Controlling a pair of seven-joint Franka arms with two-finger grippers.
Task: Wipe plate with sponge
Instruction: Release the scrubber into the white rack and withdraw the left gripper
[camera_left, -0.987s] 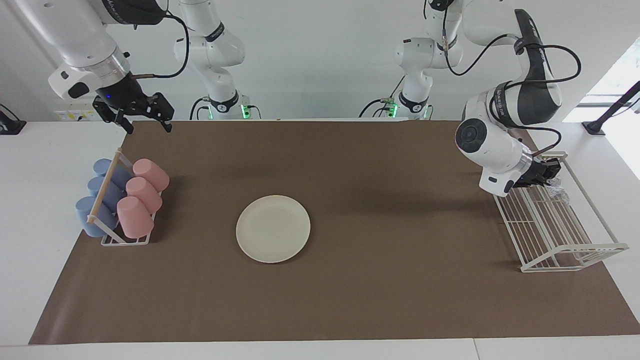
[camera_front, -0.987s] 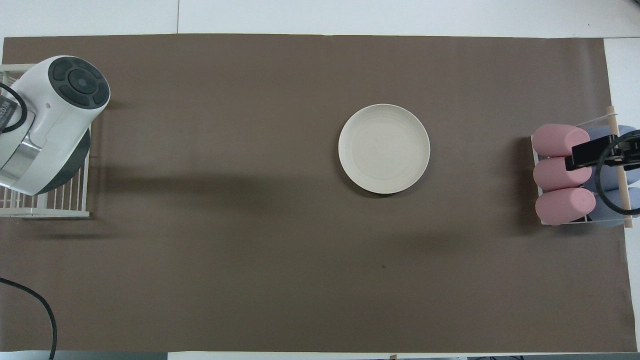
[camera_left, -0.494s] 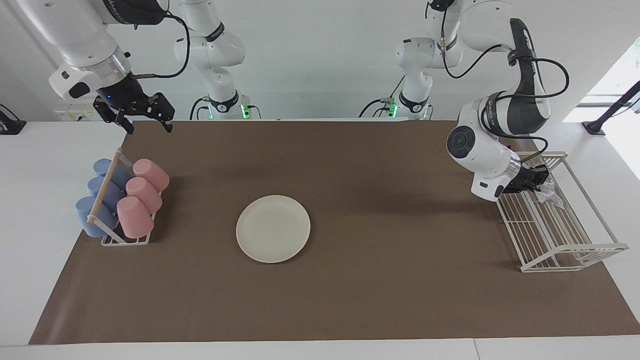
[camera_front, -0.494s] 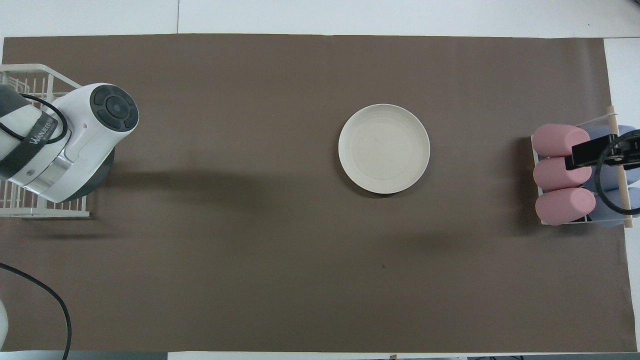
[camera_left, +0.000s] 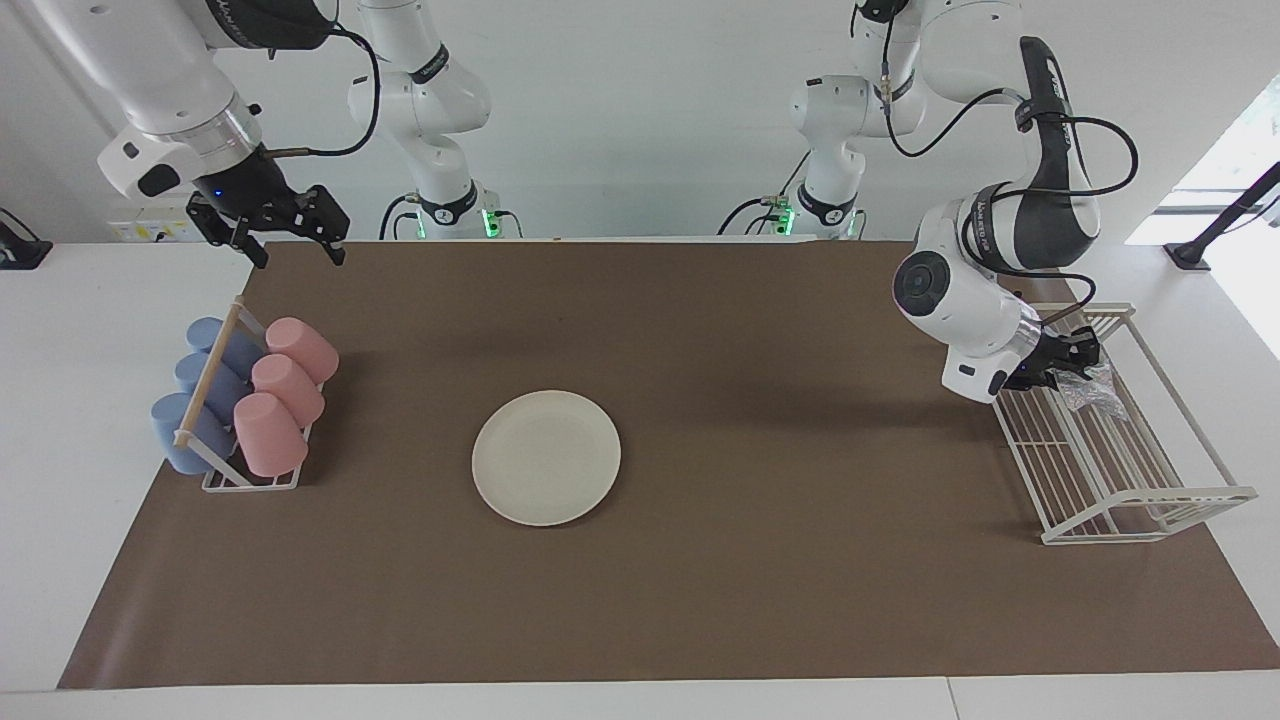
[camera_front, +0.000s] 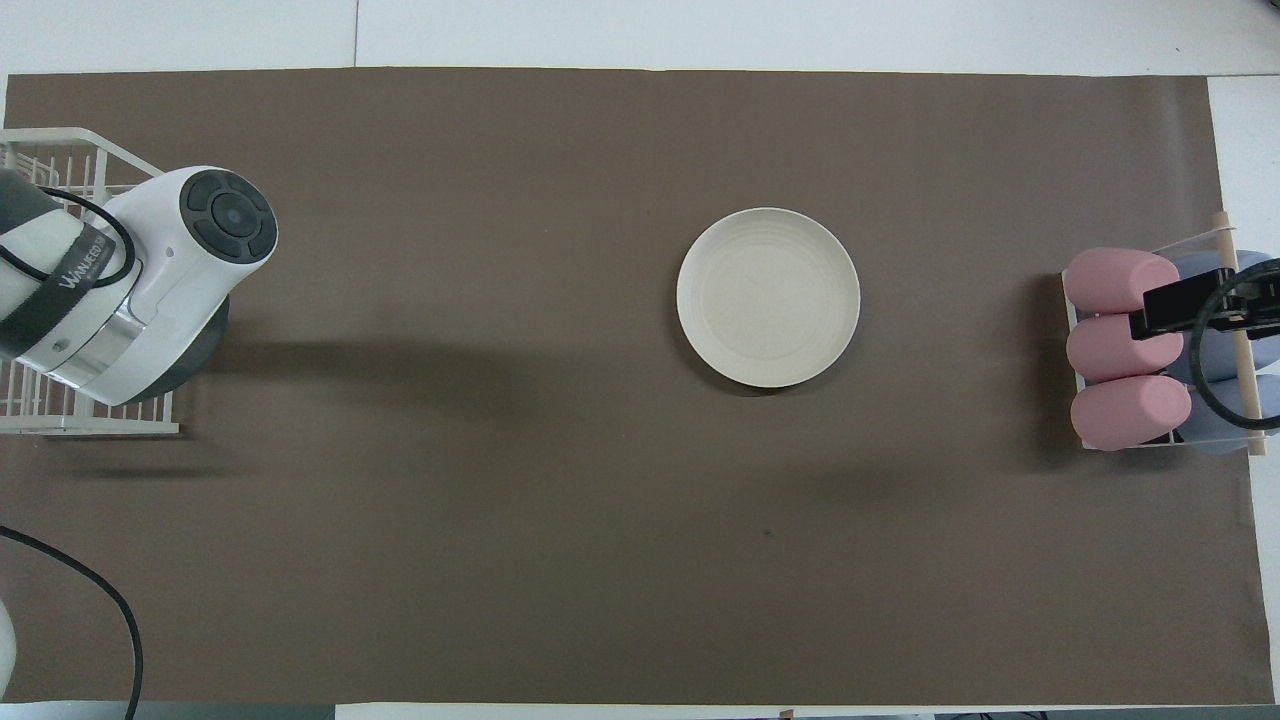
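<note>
Silvery sponge (camera_left: 1092, 392) has shifted toward the wire rack's (camera_left: 1130, 470) edge with the left end effector (camera_left: 1078, 368), which is now opening and letting it go. The right end effector (camera_left: 298, 258) waits over the cups (camera_left: 285, 375), fingers apart. Farther out, the plate (camera_left: 546, 457) lies well apart, unwiped.

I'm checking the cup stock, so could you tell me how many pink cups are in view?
3. The pink cups lie in a row in the cup rack at the right arm's end of the table, beside the blue cups. None seems hidden.
</note>
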